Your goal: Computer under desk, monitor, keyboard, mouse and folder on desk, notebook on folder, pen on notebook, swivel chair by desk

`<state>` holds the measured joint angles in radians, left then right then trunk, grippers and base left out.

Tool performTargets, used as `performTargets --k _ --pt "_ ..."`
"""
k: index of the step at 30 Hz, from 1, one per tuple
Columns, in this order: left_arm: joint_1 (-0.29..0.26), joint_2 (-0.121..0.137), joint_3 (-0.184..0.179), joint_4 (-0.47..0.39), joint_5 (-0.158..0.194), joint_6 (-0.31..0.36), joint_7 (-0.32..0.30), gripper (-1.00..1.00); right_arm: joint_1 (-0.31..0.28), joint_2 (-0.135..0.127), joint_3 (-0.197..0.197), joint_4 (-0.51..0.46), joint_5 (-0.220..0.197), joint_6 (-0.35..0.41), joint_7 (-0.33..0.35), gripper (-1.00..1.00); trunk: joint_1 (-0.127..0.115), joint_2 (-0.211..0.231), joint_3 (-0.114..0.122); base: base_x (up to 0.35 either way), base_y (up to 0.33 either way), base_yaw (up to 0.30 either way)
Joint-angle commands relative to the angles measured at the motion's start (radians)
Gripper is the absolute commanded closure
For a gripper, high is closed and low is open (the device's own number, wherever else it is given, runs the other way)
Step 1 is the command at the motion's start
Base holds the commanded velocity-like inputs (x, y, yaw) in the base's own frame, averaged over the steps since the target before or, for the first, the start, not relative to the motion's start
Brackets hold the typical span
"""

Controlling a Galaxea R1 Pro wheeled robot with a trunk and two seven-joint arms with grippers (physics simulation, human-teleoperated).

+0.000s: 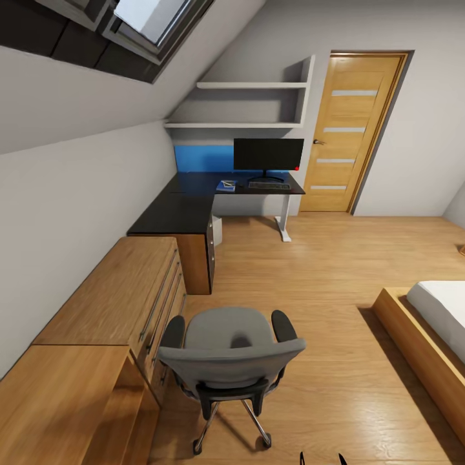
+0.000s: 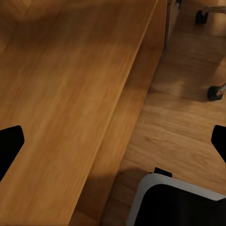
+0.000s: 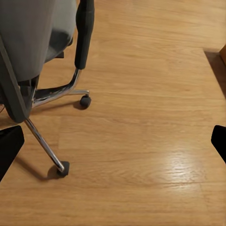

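Note:
The grey swivel chair [image 1: 227, 357] stands on the oak floor close in front of me, back toward me, its seat bare. Across the bedroom the black L-shaped desk [image 1: 187, 210] carries the monitor [image 1: 268, 155], the keyboard [image 1: 269, 185] in front of it, and the blue folder [image 1: 226, 186] with something light-coloured on top. The mouse and pen are too small to make out. The light grey computer [image 1: 217, 230] sits under the desk. My left gripper [image 2: 113, 141] is open over the dresser edge. My right gripper [image 3: 115, 146] is open above the floor beside the chair [image 3: 37, 42].
A light oak dresser [image 1: 116, 290] lines the left wall beside the chair. A bed on a wooden frame [image 1: 420, 342] fills the right side. The wooden door [image 1: 352, 132] is beyond the desk. Chair casters [image 2: 214, 92] lie near the left gripper.

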<state>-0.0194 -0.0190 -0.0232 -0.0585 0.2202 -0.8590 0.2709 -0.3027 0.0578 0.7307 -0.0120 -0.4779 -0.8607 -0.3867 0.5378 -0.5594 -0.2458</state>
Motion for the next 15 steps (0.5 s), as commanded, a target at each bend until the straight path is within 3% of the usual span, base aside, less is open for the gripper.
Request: performTargets --k 1,15 --pt "-0.001 0.0 -0.003 0.0 0.005 -0.001 0.001 -1.0 -0.001 0.0 0.009 0.0 -0.004 -0.001 -0.006 -1.0 0.004 -0.009 -0.005 0.0 0.0 0.0" --pt "-0.001 0.0 -0.003 -0.02 0.005 -0.002 0.006 -1.0 -0.001 -0.004 0.007 0.0 -0.004 -0.001 -0.006 -1.0 0.058 -0.107 -0.049 0.0 0.0 0.0"
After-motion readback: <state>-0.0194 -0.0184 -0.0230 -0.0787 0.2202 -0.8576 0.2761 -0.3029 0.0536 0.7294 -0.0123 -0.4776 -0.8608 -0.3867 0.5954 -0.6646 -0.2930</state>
